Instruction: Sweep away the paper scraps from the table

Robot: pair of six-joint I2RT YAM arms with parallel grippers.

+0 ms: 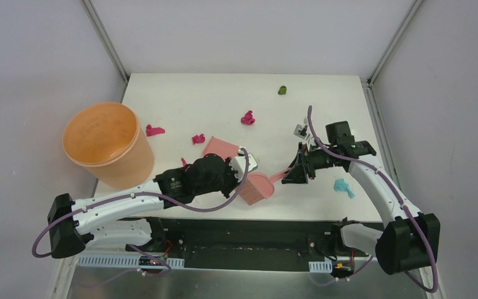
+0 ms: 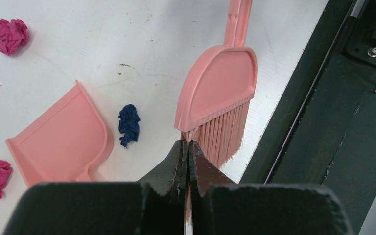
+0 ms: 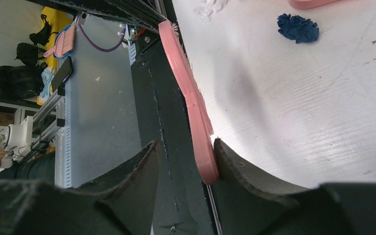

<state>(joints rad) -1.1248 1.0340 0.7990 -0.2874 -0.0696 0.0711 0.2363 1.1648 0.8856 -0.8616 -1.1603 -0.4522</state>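
Note:
The pink hand brush (image 1: 258,187) is held in the air near the table's (image 1: 211,93) front edge. My left gripper (image 2: 186,143) is shut on the tips of the brush's (image 2: 220,83) bristles. My right gripper (image 3: 185,144) is open around the end of the brush handle (image 3: 191,98): one finger touches it, the other stands apart. The pink dustpan (image 2: 61,137) lies flat to the left. A dark blue scrap (image 2: 129,125) sits between dustpan and brush. Magenta scraps (image 1: 155,130) (image 1: 198,138) (image 1: 248,118), an olive one (image 1: 282,90) and a teal one (image 1: 343,187) are scattered about.
A big orange bucket (image 1: 107,144) stands at the table's left edge. The black front edge (image 2: 293,98) runs just beside the brush. A small white and grey wad (image 1: 300,129) lies behind the right gripper (image 1: 292,173).

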